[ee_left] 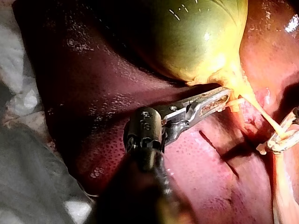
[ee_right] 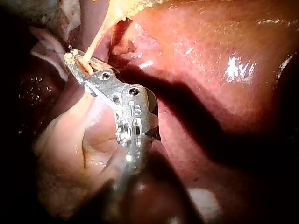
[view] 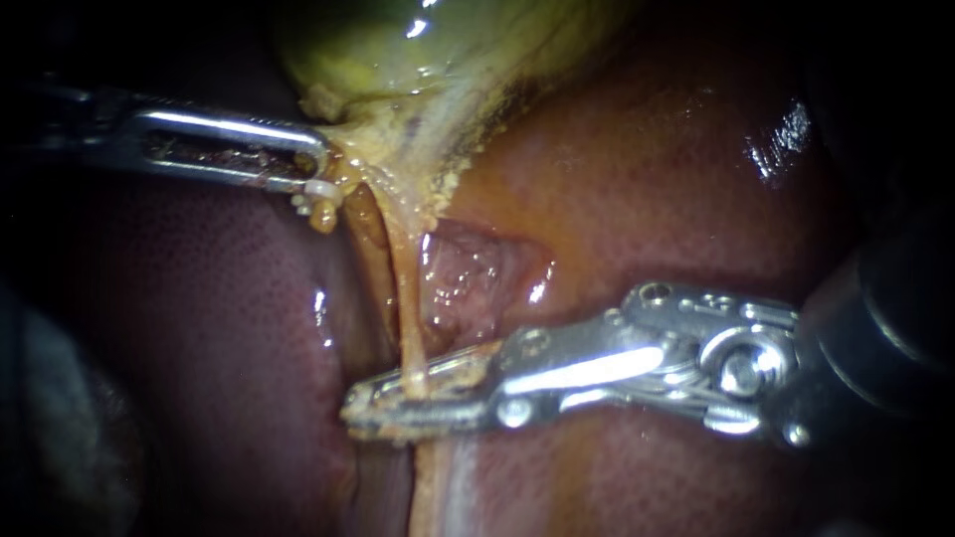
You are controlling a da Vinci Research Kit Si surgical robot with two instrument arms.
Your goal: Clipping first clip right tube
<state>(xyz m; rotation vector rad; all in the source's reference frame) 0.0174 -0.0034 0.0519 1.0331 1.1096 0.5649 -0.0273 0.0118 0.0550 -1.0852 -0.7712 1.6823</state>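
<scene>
- Below the gallbladder [view: 398, 40], the right tube [view: 406, 318] runs as a thin yellow strand from the neck straight down into the right instrument [view: 363, 410].
- Right instrument: jaws clamped across the right tube from both sides, well below the gallbladder and roughly square to it. The strand shows on both sides of the jaws. In the right wrist view the tube enters between the jaws near the tips.
- Clip: can't make it out inside the jaws, so can't say whether it is seated or formed.
- Left instrument [view: 316, 171]: jaws clenched on tissue at the gallbladder's lower edge. My read: it pulls the neck sideways so the tube stands taut and lifted off the liver [view: 647, 179], giving the right jaws a clean bite.
- A darker second strand [view: 366, 239] lies just beside the right tube, also below the gallbladder. It looks to be outside the right jaws but close to their tips. Risk: catching it in the same bite.
- Liver sits right behind the jaws; can't tell whether the lower jaw touches it.
- Judgement: this is the squeeze stage. The next move needs steady traction, full closure, then opening without dragging the tube.
</scene>
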